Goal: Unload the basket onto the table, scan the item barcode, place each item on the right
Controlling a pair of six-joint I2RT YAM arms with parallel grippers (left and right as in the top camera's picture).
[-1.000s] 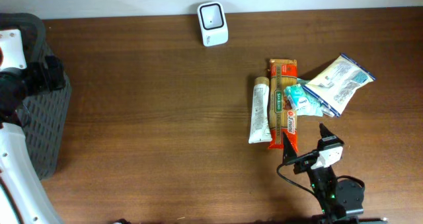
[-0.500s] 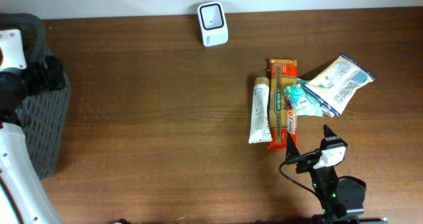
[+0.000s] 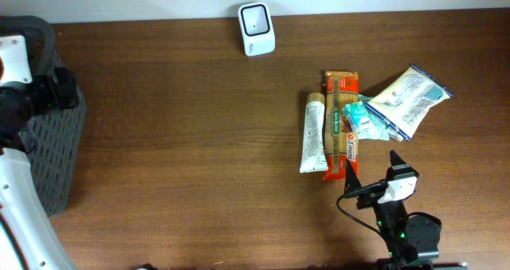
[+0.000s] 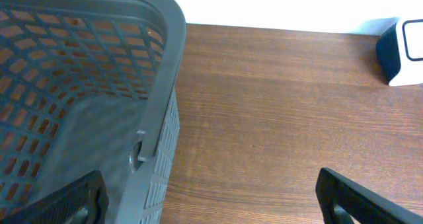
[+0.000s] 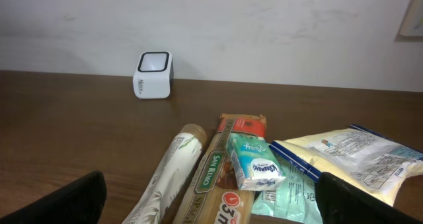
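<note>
The white barcode scanner [image 3: 256, 29] stands at the table's far edge, seen also in the right wrist view [image 5: 153, 75] and at the edge of the left wrist view [image 4: 403, 52]. The items lie in a pile at the right: a toothpaste tube [image 3: 313, 133], a spaghetti pack [image 3: 341, 127], a tissue pack [image 3: 362, 119] and a white bag [image 3: 410, 99]. My right gripper [image 3: 372, 168] is open just short of the pile's near end, holding nothing [image 5: 215, 207]. My left gripper [image 4: 215, 204] is open and hovers above the rim of the grey basket [image 4: 79, 85].
The grey mesh basket [image 3: 48, 142] sits at the table's left edge under the left arm [image 3: 16, 103]. A mint-green pack [image 5: 291, 194] lies beneath the tissue pack. Bare wood [image 3: 183, 135] stretches between basket and pile.
My right gripper has drawn back slightly toward the near edge and to the right, then held still. The left arm and the items have not moved.
</note>
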